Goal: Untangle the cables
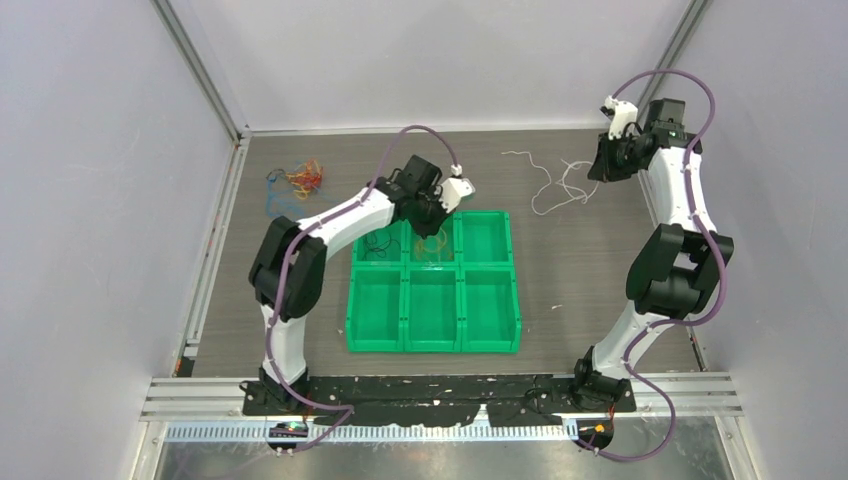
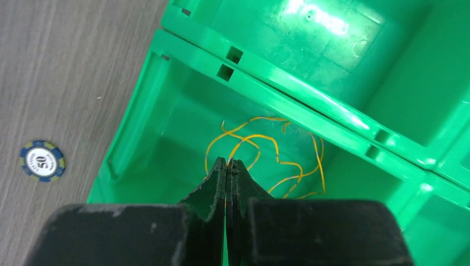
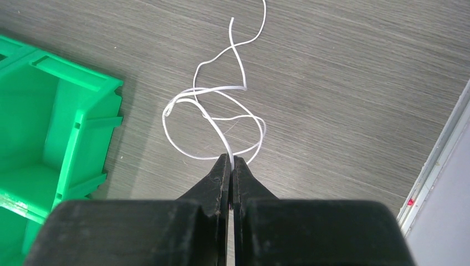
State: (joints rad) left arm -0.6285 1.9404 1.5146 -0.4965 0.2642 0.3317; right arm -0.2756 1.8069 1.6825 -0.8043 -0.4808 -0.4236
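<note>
My left gripper [image 2: 228, 161] is shut on a thin yellow-orange cable [image 2: 277, 160], whose curls lie inside a green bin [image 2: 138, 111]. From above, that gripper [image 1: 432, 228] hangs over the back middle bin with the yellow cable [image 1: 435, 248] under it. My right gripper [image 3: 231, 158] is shut on a white cable [image 3: 220, 132] that loops over the grey table. It [image 1: 598, 172] is at the far right, and the white cable [image 1: 548, 180] trails to its left. A tangle of orange, red and blue cables [image 1: 300, 180] lies at the back left. A black cable [image 1: 378, 241] sits in the back left bin.
Six green bins [image 1: 433, 345] form a two-by-three block at the table's middle; its corner [image 3: 77, 105] shows left of my right gripper. A blue and white chip [image 2: 42, 160] lies on the table beside the bins. Grey walls and metal rails [image 1: 215, 230] enclose the table.
</note>
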